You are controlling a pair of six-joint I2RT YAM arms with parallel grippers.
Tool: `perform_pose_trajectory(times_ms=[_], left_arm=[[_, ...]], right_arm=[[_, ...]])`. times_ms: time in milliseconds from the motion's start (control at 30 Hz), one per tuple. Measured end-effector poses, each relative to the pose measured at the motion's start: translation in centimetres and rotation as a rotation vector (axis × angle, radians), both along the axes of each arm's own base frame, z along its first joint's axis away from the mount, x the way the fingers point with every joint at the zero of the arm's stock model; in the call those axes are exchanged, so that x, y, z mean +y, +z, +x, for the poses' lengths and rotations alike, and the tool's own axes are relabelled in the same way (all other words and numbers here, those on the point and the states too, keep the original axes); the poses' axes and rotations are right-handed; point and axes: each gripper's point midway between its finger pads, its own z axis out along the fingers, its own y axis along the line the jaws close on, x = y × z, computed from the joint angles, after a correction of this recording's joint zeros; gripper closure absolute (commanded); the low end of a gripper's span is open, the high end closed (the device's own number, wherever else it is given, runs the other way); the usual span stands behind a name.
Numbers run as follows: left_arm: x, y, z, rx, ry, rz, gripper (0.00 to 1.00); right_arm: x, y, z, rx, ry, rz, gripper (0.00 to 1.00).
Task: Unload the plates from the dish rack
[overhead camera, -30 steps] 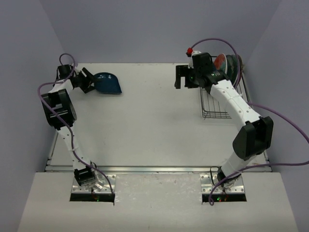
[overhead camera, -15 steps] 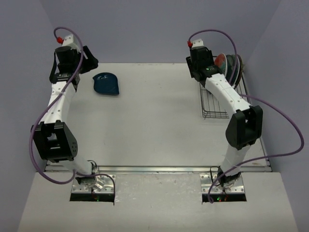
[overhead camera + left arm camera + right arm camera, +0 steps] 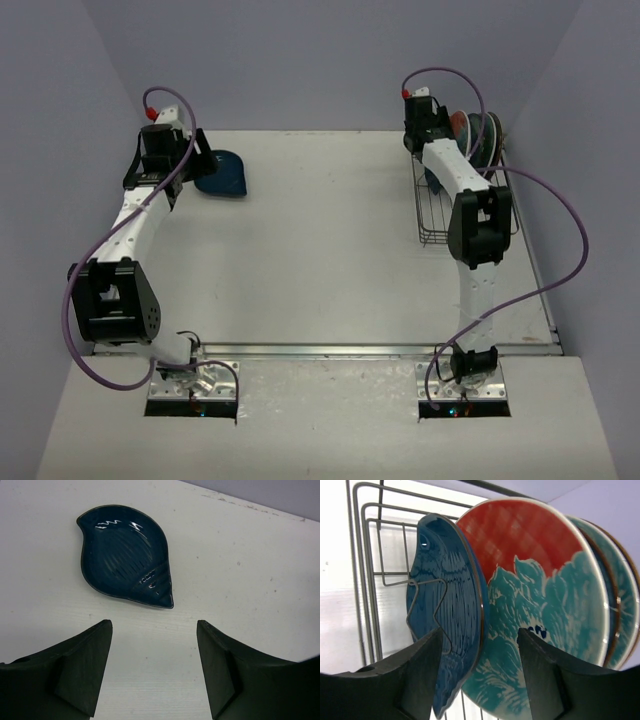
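Observation:
A leaf-shaped dark blue plate (image 3: pixel 224 175) lies flat on the table at the far left; it also shows in the left wrist view (image 3: pixel 125 562). My left gripper (image 3: pixel 198 163) (image 3: pixel 155 626) is open and empty, just short of that plate. The dish rack (image 3: pixel 438 218) stands at the far right with several plates upright at its far end (image 3: pixel 472 135). In the right wrist view a dark blue plate (image 3: pixel 447 625) stands in front, then a red-orange and teal plate (image 3: pixel 535 595), then teal plates (image 3: pixel 622 605). My right gripper (image 3: pixel 437 150) (image 3: pixel 479 632) is open, its fingers either side of the dark blue plate's rim.
The rack's wire wall (image 3: pixel 367 580) runs close on the left of my right fingers. The back wall stands right behind the rack and the plates. The table's right edge (image 3: pixel 535 270) runs beside the rack.
The left gripper has come away from the blue plate and now hovers beside it, open. The right gripper has swung from left of the rack onto the standing plates.

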Motion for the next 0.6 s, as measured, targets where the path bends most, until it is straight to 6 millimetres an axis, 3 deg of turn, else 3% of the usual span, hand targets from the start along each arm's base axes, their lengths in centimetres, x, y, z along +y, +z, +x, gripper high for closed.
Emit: perform_pose_trajectory(times_ms=[100,233,400,500,600], left_arm=[[0.0,0.7,-0.1,-0.018,-0.001,0.001,0.34],[-0.1,0.8,0.0,-0.023,-0.003,0.001,0.33],[-0.1,0.8,0.0,-0.023,-0.006,-0.001,0.33],[-0.1,0.8,0.0,-0.022,-0.006,-0.001,0.33],[-0.2,0.7,-0.1,-0.020,-0.007,-0.002,0.33]], right_arm=[[-0.5,-1.6,0.5,0.024,-0.006,-0.010,0.44],[-1.2,-3.5,1.1,0.046,-0.020,-0.034,0.63],[-1.9,-2.7,1.8,0.014,-0.036,-0.062,0.90],[-2.1,-2.4,2.1,-0.002,-0.033,-0.069,0.99],[-1.7,-2.1,2.4,-0.006,-0.016,-0.080,1.00]])
